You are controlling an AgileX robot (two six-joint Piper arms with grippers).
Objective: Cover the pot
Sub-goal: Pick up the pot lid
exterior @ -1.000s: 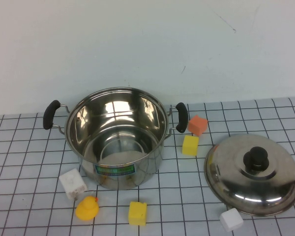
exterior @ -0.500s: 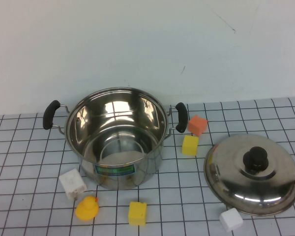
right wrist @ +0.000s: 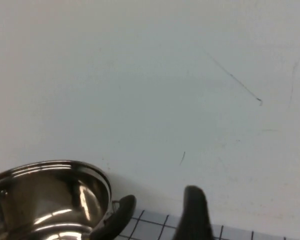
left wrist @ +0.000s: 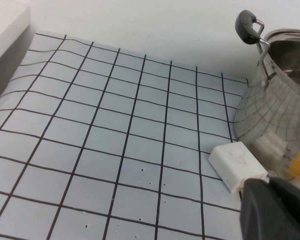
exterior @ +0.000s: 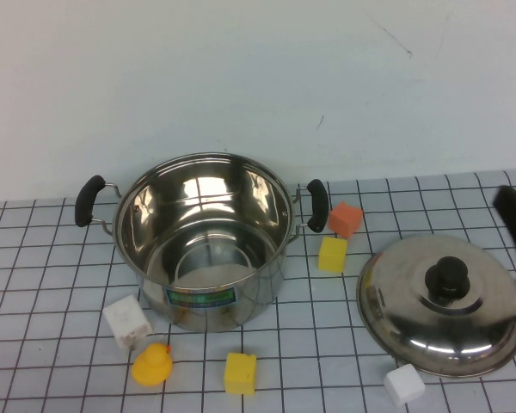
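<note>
The steel pot (exterior: 203, 297) stands open at the table's middle, with black side handles and a green-blue label. It also shows in the left wrist view (left wrist: 277, 110) and the right wrist view (right wrist: 45, 200). The domed steel lid (exterior: 413, 314) with a black knob (exterior: 448, 280) lies on the table to the pot's right. My right gripper (exterior: 514, 225) is at the right edge, just beyond the lid, open and empty; one finger (right wrist: 195, 215) shows in its wrist view. My left gripper (left wrist: 272, 200) is shut and empty, raised over the table short of a white block (left wrist: 237, 165) left of the pot; it is outside the high view.
Small things ring the pot: a white block (exterior: 126, 321), a yellow duck (exterior: 152, 364), a yellow cube (exterior: 241, 372), another yellow cube (exterior: 333, 254) and an orange cube (exterior: 346, 218). A white cube (exterior: 404, 384) lies at the lid's front. A white wall stands behind.
My right gripper has come into the high view at the right edge, next to the lid. The pot, lid and small things have not moved.
</note>
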